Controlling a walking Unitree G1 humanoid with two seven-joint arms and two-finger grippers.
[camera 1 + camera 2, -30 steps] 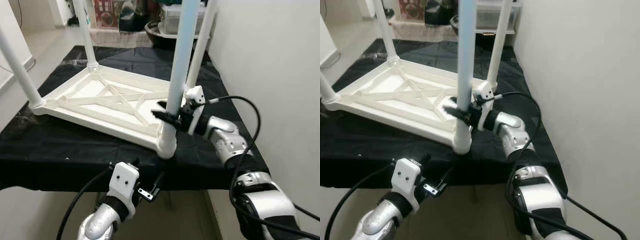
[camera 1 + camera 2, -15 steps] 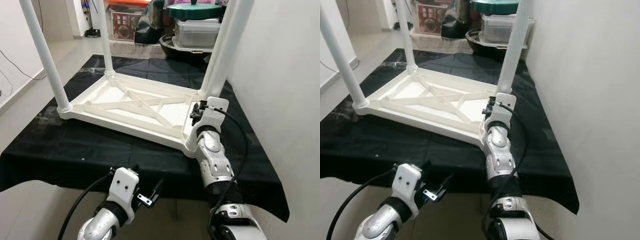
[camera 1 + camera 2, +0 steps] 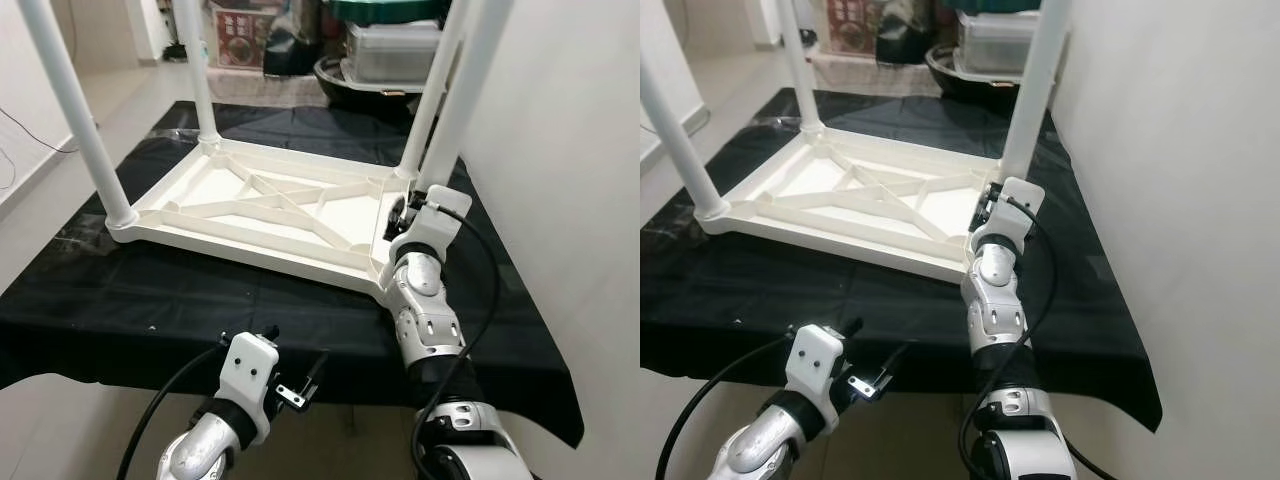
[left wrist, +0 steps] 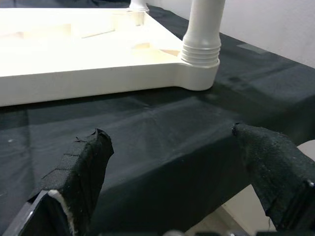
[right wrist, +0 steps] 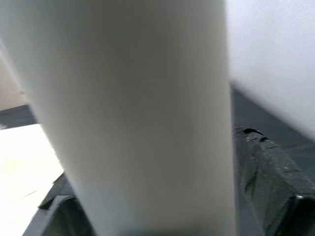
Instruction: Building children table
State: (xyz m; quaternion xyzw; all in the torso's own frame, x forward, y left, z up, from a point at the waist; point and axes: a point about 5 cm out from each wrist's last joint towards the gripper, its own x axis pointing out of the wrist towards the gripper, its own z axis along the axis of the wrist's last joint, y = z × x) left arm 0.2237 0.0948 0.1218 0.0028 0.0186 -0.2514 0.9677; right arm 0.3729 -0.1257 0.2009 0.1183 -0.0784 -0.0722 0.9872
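The children table [image 3: 270, 205] lay upside down on the bench [image 3: 120, 290], legs up. The right claw [image 3: 405, 212] was around the near-right leg [image 3: 455, 95] at its socket; its fingers [image 5: 268, 172] seemed open around it. Probably seating this leg; next, firm twisting. The left claw [image 4: 172, 162] hung apart below the front edge.

All four white table legs [image 3: 70, 110] cut off by the upper edge, near-right leg [image 5: 133, 118] blurred at close range, right gripper fingertips hidden behind its wrist housing [image 3: 432, 215], background shelf clutter indistinct.
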